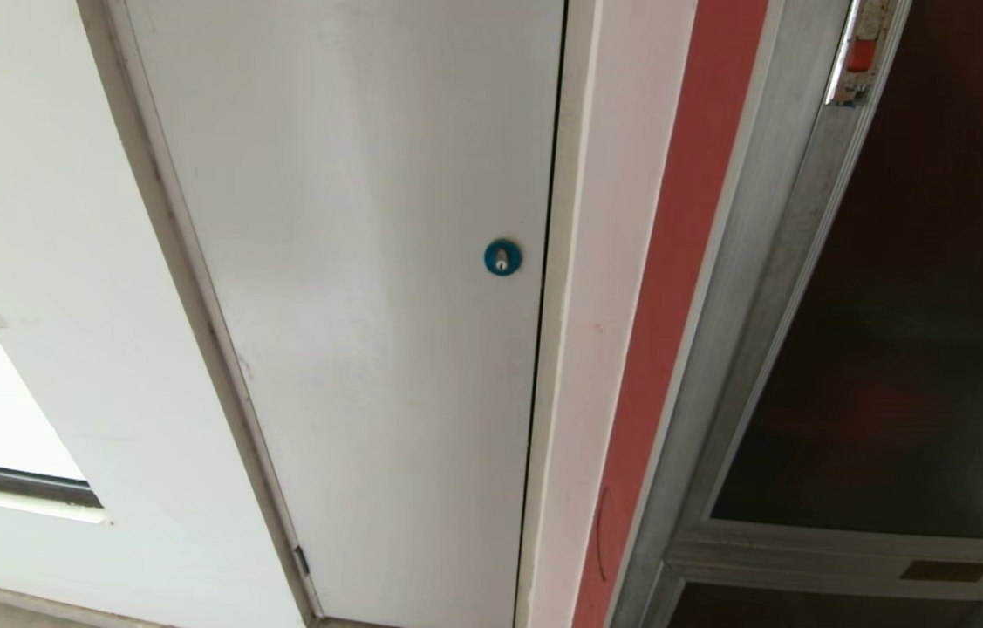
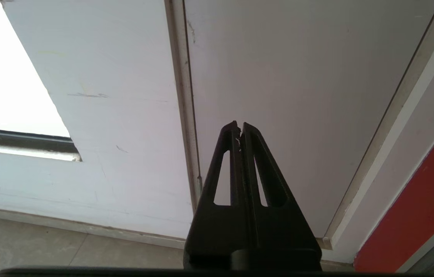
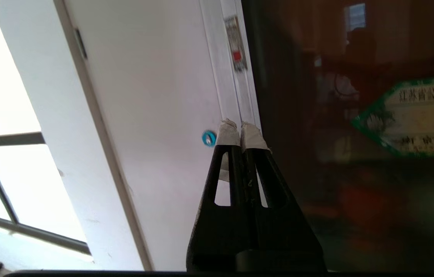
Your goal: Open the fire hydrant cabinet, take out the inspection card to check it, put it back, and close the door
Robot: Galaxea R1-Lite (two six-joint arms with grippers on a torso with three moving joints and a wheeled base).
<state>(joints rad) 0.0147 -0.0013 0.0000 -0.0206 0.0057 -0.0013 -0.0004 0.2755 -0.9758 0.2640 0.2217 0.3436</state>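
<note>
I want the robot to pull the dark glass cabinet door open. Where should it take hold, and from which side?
Probably at the small red latch on the door's silver frame edge, the side nearest the white panel door. The glass is flat, offering nothing to pinch, so approach that edge head-on.

Wall with two doors set into it

The white wall (image 1: 37, 262) carries a plain white door (image 1: 351, 305) with a round blue lock (image 1: 502, 257); beside it, past a red strip (image 1: 674, 288), the silver-framed fire hydrant cabinet (image 1: 744, 331) with its dark glass door (image 1: 910, 349).
</note>
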